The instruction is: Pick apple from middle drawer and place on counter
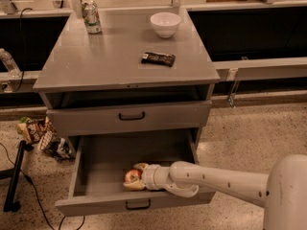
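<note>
The apple [130, 176], red with a yellowish patch, lies in the open middle drawer [100, 157], near its front and slightly right of centre. My gripper [135, 177] reaches in from the right on a white arm. One fingertip sits behind the apple and one in front, and the gripper is still closing on the apple. The apple still rests on the drawer floor. Above the cabinet, the grey counter [110, 61] is in full view.
On the counter stand a drink can [91, 17] at the back left, a white bowl [165, 24] at the back right and a dark snack bar [158, 58] right of centre. The upper drawer [129, 116] is closed. Snack bags [43, 135] and a black stand [14, 176] lie on the floor at the left.
</note>
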Controlling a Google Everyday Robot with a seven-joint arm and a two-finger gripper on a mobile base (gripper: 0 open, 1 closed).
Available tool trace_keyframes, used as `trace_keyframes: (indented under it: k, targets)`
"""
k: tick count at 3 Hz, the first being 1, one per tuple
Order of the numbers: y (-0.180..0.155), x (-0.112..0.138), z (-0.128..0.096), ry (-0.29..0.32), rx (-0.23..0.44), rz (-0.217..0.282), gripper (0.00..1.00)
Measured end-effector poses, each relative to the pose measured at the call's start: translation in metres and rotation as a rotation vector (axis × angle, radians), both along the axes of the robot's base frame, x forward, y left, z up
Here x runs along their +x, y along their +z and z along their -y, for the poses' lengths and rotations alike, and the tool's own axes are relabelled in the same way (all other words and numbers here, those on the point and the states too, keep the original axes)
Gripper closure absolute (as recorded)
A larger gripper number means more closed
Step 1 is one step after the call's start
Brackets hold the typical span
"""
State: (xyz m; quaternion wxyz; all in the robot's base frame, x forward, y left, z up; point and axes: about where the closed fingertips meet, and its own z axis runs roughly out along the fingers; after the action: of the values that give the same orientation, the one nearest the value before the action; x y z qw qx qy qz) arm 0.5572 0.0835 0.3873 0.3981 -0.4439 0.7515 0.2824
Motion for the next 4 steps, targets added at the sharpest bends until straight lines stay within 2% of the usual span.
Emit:
trace_keyframes:
  k: [1,2,3,4]
  targets:
    - [0.000,-0.004,-0.009,0.021,0.025,-0.017,0.69]
    - [0.009,0.001,-0.007,0.017,0.034,-0.004,0.98]
    - [0.053,0.015,0.019,-0.036,0.069,0.035,1.00]
    - [0.099,0.028,0.058,-0.091,0.092,0.067,1.00]
